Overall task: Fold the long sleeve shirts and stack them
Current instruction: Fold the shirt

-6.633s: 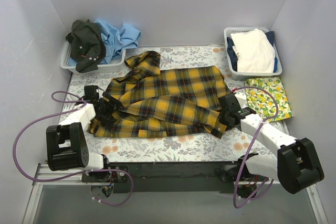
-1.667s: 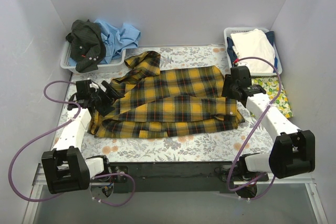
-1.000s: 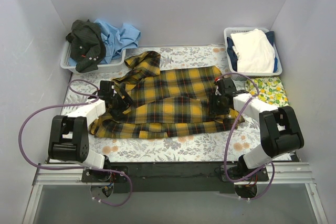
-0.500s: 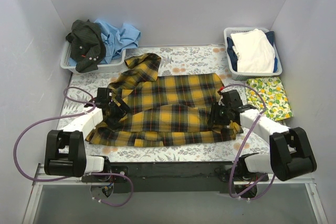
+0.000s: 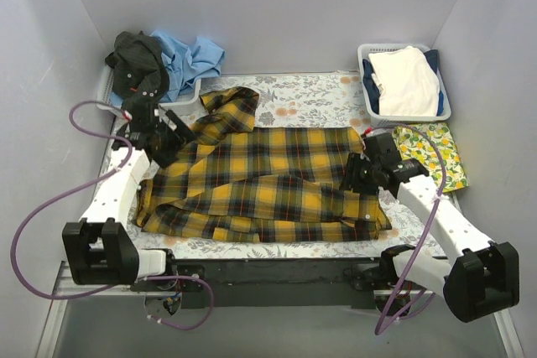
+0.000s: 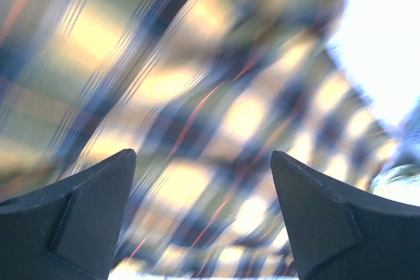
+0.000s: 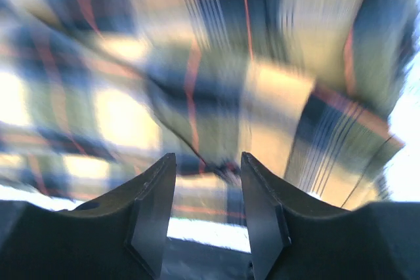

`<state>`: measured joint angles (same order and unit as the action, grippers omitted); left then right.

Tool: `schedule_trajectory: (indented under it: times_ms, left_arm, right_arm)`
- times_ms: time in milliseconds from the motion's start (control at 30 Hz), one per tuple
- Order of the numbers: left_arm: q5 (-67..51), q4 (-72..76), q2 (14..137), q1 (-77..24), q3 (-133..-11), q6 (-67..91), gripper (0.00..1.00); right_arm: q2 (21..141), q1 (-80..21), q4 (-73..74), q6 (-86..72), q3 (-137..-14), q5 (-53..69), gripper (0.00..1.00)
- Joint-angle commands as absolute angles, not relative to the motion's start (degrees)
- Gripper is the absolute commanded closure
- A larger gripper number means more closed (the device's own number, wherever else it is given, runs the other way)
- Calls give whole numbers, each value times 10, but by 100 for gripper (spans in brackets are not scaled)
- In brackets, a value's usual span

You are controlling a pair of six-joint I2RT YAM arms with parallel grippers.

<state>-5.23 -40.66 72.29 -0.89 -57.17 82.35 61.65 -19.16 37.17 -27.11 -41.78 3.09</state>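
Since half a second earlier, the left end effector [image 5: 164, 138] had swung up and to the left, toward the upper-left basket [image 5: 180, 107]. The plaid shirt [image 5: 260, 178] lay wider across the counter [image 5: 310, 90], its lower hem closer to the bottom of the frame. The right end effector [image 5: 358, 179] sat at almost the same spot, but its arm now trailed off to the lower right.

The yellow-and-black shirt filled the middle of the top view, its collar end bunched at upper centre and a folded band running along its lower edge. The left end effector hovered above the shirt's upper-left corner. In the left wrist view [image 6: 203, 155] its jaws stood wide apart, with blurred plaid [image 6: 197, 90] beyond them and nothing gripped.

The right end effector hovered above the shirt's right edge. In the right wrist view [image 7: 208, 157] its fingers [image 7: 154, 208] stood partly open and a dark fold of the plaid [image 7: 197, 83] ran down toward the gap, with nothing pinched there, though the picture was smeared.

A dark shirt [image 5: 138, 60] and a light blue shirt [image 5: 195, 56] were heaped in the upper-left basket. The upper-right basket [image 5: 367, 69] held a folded white cloth [image 5: 407, 81], and a lemon-print cloth [image 5: 436, 153] lay just below it.
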Motion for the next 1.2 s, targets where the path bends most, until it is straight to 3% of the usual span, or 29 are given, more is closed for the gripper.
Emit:
schedule_trajectory:
  times_ms: [0,267,467,867,1167]
  left_arm:
    - [-50,-343,811,-4,-670,760,15]
    - [-82,-235,992,-4,-781,619,15]
    - [-85,-139,1043,-4,-801,559,14]
    - [-147,-126,1147,-4,-873,473,17]
    - [-190,-101,1123,-13,-797,497,25]
  right_arm:
    - [677,-191,356,-244,-535,-28,46]
    - [844,-179,312,-217,-681,-11,44]
    - [918,-177,308,-200,-732,-4,44]
    - [951,-155,308,-199,-756,-10,45]
    - [961,-150,309,-205,-761,-10,45]
